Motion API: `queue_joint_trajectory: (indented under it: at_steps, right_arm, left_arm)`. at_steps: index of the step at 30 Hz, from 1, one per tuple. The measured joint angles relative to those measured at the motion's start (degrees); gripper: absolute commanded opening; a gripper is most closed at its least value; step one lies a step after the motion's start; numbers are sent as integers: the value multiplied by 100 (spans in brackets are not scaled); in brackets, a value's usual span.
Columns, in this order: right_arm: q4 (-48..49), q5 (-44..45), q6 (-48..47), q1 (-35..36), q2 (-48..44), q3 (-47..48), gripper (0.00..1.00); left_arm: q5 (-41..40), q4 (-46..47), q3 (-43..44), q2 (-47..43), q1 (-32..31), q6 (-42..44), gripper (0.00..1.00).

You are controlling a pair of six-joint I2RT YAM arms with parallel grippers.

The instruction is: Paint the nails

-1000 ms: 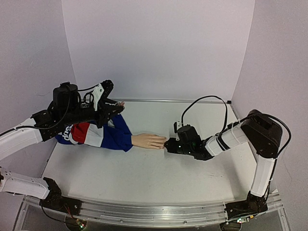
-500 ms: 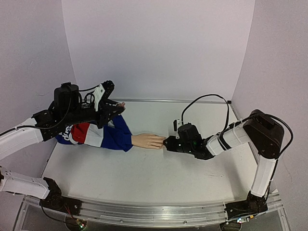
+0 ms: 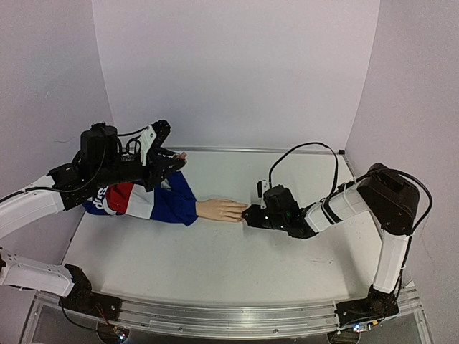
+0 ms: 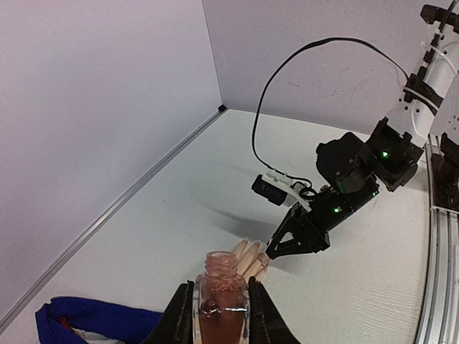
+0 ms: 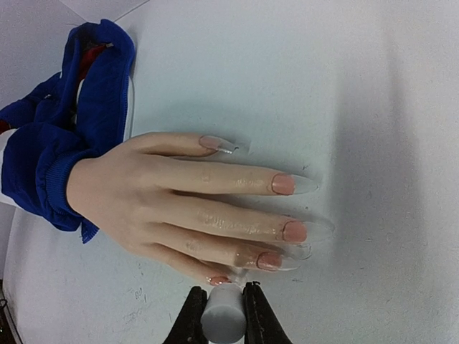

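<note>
Reddish bottle sits clamped in the left jaws; right jaws pinch a white cap beside the nails.

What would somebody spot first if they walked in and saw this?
A fake hand in a blue sleeve lies in the middle, with pink polish on its long clear nails. The right tool pinches a white cap right by the little finger. Off to the left, the left tool grips an open bottle of polish.
</note>
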Motion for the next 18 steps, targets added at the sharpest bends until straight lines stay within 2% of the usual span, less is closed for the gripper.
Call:
queue_joint_trajectory:
  at_steps: [18]
  right_arm:
    - [44, -79, 17, 2, 31, 15, 0]
  left_arm:
    - [0, -2, 0, 0, 0, 0, 0]
